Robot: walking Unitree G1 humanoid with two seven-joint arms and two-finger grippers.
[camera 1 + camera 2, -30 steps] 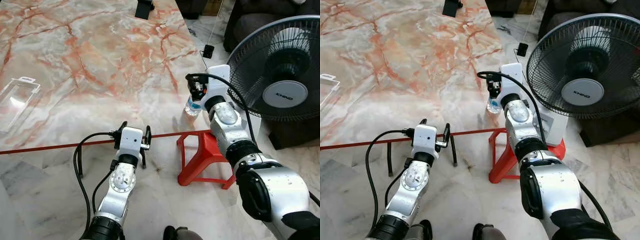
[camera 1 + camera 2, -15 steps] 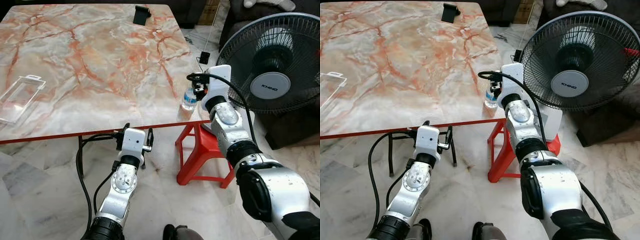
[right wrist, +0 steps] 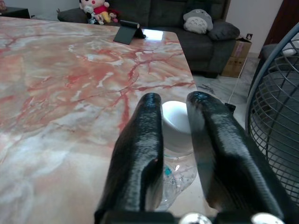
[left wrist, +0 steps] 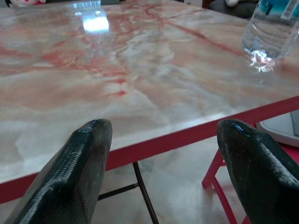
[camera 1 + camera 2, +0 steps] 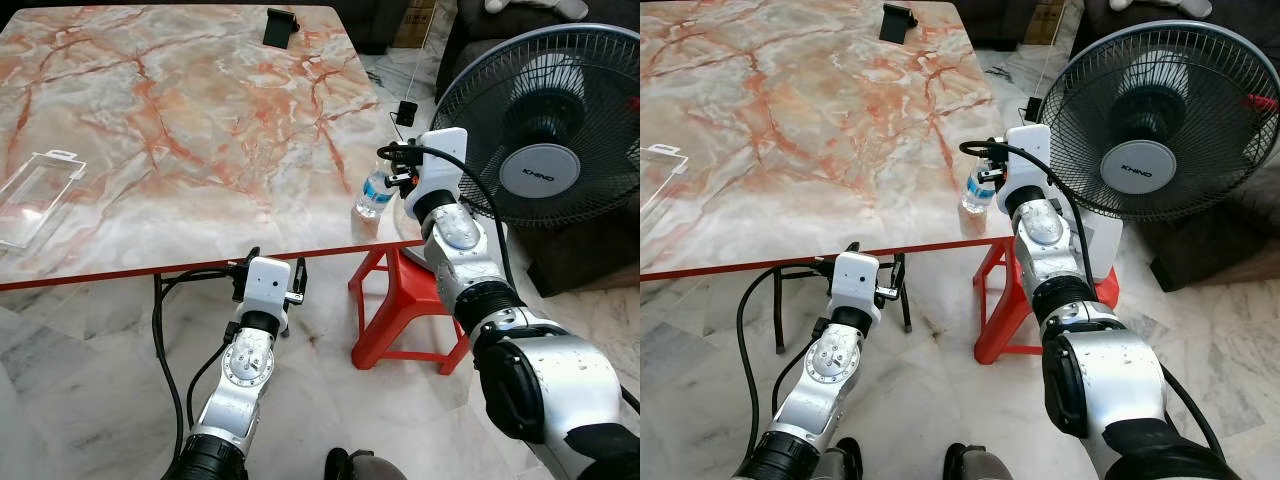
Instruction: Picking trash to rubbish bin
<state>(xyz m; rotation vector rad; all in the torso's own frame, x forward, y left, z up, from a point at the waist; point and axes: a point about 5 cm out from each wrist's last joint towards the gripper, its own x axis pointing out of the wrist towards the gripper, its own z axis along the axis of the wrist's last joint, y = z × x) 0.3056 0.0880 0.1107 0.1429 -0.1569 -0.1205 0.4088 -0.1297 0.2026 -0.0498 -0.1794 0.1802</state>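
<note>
Now tilted on the desk (image 5: 200, 130) corner, the water bottle (image 5: 372, 194) rests clamped at its neck in the right gripper (image 5: 395, 178), ready for binning; left gripper (image 5: 268, 288) idles wide.

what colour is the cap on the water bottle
White; the water bottle's cap shows best in the right wrist view, between the right gripper fingers.

Right gripper (image 5: 987, 176) clasping a small clear plastic water bottle (image 5: 977, 190) at the orange-veined marble surface (image 5: 790, 120) edge, left gripper (image 5: 872, 268) low beneath it, black standing fan (image 5: 1155, 125), red plastic stool (image 5: 1005, 310)
</note>
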